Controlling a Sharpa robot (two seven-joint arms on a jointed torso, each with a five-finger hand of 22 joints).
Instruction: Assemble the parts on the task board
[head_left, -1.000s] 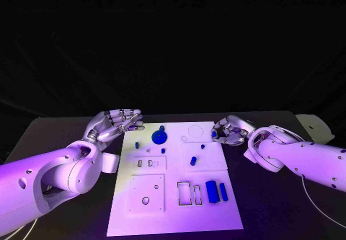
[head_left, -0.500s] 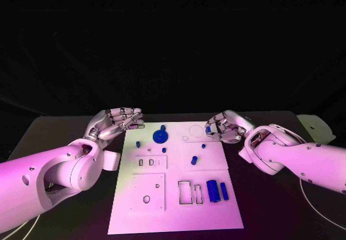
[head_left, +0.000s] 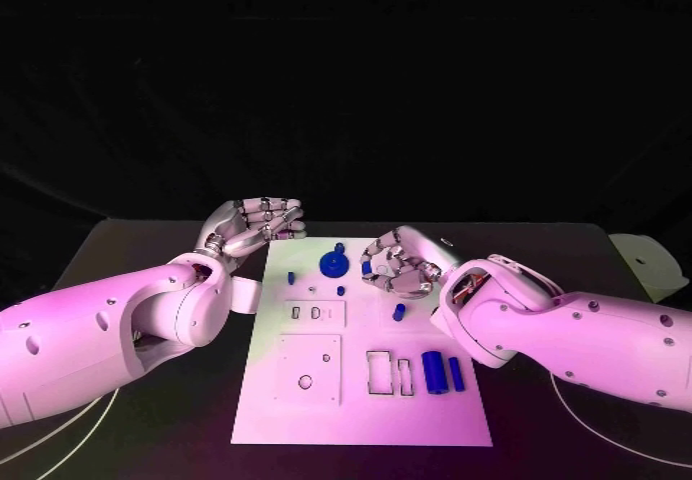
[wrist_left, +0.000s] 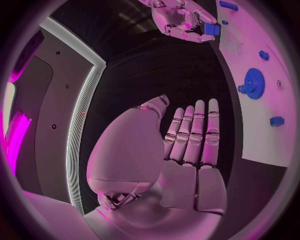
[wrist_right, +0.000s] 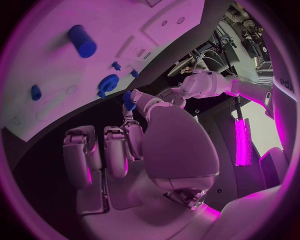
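The right hand (head_left: 400, 264) pinches a small blue part (head_left: 368, 268) over the board (head_left: 361, 420), just beside the seated gear (head_left: 333, 263), while the left hand (head_left: 260, 222) hangs open and empty off the board's edge; several parts nearer the robot lie loose, so most assembly looks left

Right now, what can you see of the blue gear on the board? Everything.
The round blue toothed gear looks like moulded plastic, with a raised hub at its centre and fine teeth round its rim. It lies flat on the white task board, toward its far end, with a small blue nub just beyond it. Neither hand touches it; the right hand hovers beside it, holding a small blue part.
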